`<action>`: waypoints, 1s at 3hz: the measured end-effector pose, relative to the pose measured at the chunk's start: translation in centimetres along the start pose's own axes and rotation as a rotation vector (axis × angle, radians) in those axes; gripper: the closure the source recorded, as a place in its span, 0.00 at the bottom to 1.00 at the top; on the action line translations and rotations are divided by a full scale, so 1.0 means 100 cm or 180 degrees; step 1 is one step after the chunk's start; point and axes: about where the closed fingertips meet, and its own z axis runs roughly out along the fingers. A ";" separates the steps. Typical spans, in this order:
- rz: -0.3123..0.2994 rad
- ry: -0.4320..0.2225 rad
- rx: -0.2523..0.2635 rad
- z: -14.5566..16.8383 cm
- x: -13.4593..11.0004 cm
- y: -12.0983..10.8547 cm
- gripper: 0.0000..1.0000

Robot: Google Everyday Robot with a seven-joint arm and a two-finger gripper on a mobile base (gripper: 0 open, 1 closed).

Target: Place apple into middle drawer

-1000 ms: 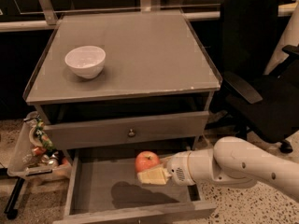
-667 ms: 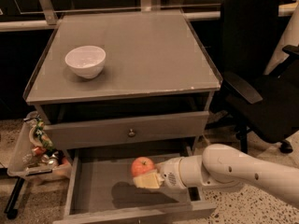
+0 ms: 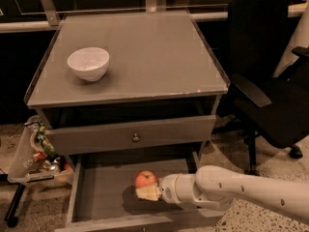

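Camera view: nearest you, the white arm [image 3: 241, 191] comes in from the lower right and reaches left over the front edge of the drawer [image 3: 99, 190]. The drawer is pulled out, wide and shallow, and most of its floor is bare.

The claw [image 3: 147, 186] sits at the arm's left end, inside the drawer, about mid-width and toward the front. It's closed on the apple [image 3: 146, 178]. One pale pad [image 3: 148, 193] shows just under the fruit; you can't see the other. The apple is red-orange, at the claw tip, above the drawer floor. A dark shadow lies on the floor below and to its left. Whether the apple touches the floor: can't tell.

Left of the drawer, on the speckled floor [image 3: 227, 151], a clear bin [image 3: 21, 153] holds mixed clutter.

Above the open drawer is a closed front [image 3: 87, 140] with a small round knob [image 3: 136, 137] at its centre, and a dark gap above that.

The counter [image 3: 154, 52] on top is flat and grey. A white bowl [image 3: 88, 63] stands upright on its left side, well apart from the apple.

To the right, beside the cabinet, is a black office chair [image 3: 270, 81], with its armrest near the counter's right edge.
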 end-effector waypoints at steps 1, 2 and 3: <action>0.0000 0.0000 0.0000 0.000 0.000 0.000 1.00; 0.0049 0.0036 -0.0018 0.022 0.007 -0.008 1.00; 0.0050 0.0016 0.0041 0.046 0.010 -0.022 1.00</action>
